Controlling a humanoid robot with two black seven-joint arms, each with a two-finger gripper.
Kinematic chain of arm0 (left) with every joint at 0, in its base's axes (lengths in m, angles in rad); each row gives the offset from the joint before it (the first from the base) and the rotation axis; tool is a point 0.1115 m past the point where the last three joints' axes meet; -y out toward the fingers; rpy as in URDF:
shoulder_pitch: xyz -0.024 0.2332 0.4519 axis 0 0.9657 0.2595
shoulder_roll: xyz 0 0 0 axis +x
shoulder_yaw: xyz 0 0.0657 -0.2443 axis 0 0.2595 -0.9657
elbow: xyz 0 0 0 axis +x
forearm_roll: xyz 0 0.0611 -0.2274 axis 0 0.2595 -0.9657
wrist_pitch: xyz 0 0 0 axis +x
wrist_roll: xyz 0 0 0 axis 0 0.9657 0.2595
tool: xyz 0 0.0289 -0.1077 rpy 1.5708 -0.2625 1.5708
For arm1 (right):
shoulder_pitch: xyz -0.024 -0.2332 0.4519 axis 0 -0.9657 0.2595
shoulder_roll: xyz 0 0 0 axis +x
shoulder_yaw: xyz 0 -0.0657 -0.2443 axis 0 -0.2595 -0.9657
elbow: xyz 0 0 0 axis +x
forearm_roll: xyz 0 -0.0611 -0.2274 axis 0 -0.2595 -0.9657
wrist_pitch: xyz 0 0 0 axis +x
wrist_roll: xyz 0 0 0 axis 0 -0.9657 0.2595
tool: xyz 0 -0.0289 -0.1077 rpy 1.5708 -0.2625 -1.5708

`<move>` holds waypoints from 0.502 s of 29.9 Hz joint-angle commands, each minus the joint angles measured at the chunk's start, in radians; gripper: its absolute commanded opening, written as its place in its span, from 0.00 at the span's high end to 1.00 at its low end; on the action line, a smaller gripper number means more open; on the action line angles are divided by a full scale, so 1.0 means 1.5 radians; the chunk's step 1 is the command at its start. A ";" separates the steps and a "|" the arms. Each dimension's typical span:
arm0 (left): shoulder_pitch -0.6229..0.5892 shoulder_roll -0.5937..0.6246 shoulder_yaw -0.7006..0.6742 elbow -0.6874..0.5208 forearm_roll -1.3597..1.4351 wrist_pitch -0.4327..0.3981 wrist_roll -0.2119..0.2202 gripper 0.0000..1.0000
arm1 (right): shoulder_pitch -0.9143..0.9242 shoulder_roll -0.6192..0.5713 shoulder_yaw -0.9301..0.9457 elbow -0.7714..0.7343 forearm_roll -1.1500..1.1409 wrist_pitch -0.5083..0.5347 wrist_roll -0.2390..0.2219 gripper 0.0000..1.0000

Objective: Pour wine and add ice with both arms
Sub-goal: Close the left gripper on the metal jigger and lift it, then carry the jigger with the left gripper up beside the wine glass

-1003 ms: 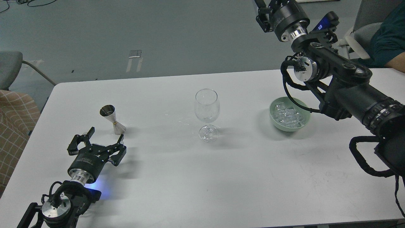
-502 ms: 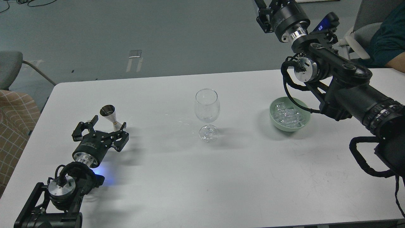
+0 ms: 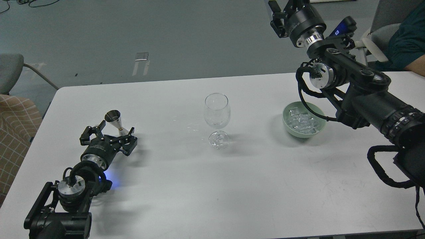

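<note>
A clear stemmed wine glass (image 3: 217,113) stands empty at the table's middle. A pale green bowl (image 3: 286,125) to its right holds several clear ice cubes (image 3: 302,120). A small metal jigger (image 3: 114,119) stands upright at the left. My left gripper (image 3: 115,131) lies low on the table, open, with its fingers on either side of the jigger's base; I cannot tell if they touch it. My right gripper (image 3: 278,11) is raised high beyond the bowl at the frame's top edge, its fingers cut off.
The white table (image 3: 212,186) ends close behind the glass. A person's arm in a teal sleeve (image 3: 407,39) and a chair are at the back right. A grey chair (image 3: 10,71) and checked fabric (image 3: 15,122) stand at the left.
My left gripper has moved forward along the table to the jigger, and its fingers now flank it. My right arm has shifted slightly down.
</note>
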 commanded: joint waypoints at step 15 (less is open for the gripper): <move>-0.017 0.002 0.006 0.005 0.001 0.002 -0.013 0.30 | 0.000 0.000 0.000 0.000 0.000 0.000 0.000 0.00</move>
